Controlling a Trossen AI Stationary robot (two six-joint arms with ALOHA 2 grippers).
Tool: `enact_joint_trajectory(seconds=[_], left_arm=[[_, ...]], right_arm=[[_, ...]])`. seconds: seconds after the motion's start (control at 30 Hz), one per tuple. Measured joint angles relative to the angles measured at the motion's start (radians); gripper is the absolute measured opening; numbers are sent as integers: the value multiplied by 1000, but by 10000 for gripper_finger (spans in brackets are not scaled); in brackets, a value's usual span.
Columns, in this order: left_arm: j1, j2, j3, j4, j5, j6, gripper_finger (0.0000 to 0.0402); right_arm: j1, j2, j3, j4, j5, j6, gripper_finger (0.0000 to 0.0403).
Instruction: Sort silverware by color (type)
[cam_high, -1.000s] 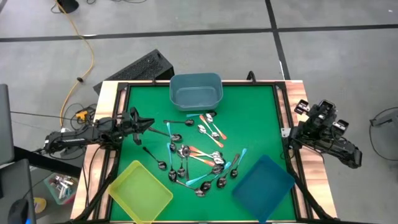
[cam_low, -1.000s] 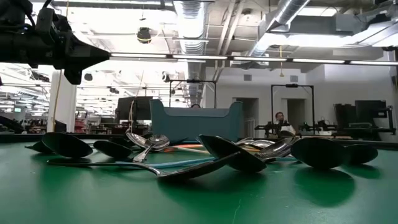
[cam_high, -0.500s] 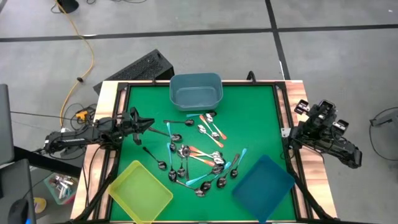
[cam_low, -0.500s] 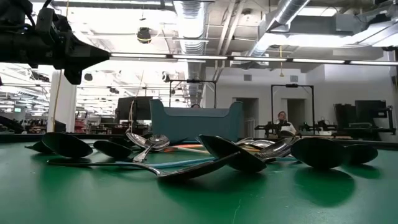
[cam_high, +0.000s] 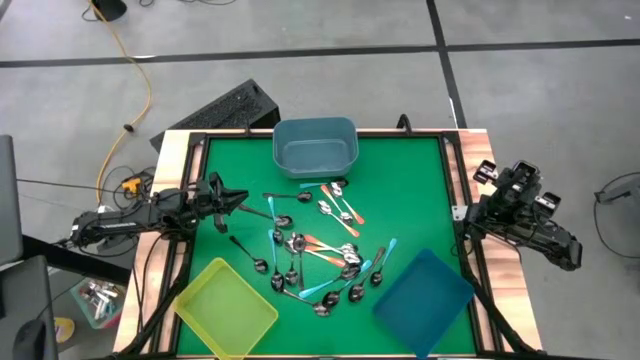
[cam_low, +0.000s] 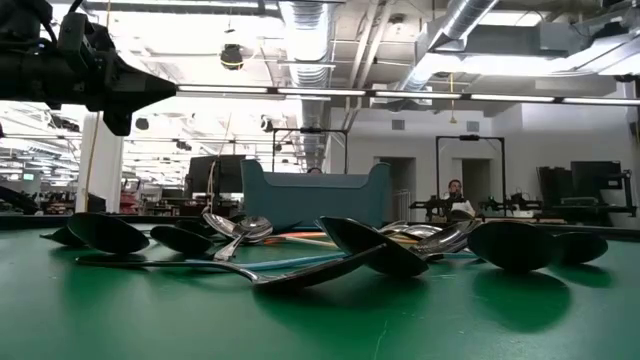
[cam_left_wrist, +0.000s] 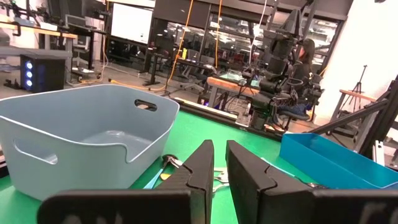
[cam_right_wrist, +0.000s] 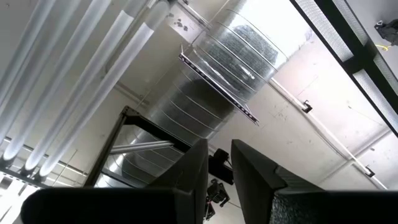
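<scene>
The silverware (cam_high: 315, 250) lies in a loose heap mid-table: small spoons with light blue, orange-red or dark handles, flat on the green mat (cam_high: 410, 190). The low view shows their bowls (cam_low: 370, 250) close up. My left gripper (cam_high: 240, 200) hovers level over the mat's left side, pointing at the heap. Its fingers (cam_left_wrist: 219, 168) stand a narrow gap apart with nothing between them. My right gripper (cam_right_wrist: 219, 155) is folded back at the table's right edge (cam_high: 497, 172) and points up at the ceiling, open and empty.
A grey-blue bin (cam_high: 315, 146) stands at the far edge, a yellow bin (cam_high: 226, 308) at the near left and a dark blue bin (cam_high: 423, 290) at the near right. Bare mat lies between the heap and the right edge. A person sits far off in the room (cam_left_wrist: 305, 53).
</scene>
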Motion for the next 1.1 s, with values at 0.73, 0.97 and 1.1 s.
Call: enact_joint_trajectory(seconds=[0.73, 0.97, 1.1], left_arm=[[0, 0, 0, -1, 12, -272, 29], [0, 0, 0, 19, -168, -409, 29], [0, 0, 0, 22, -214, -497, 29]], right_arm=[[0, 0, 0, 0, 0, 0, 102], [0, 0, 0, 0, 0, 0, 102], [0, 0, 0, 0, 0, 0, 102]])
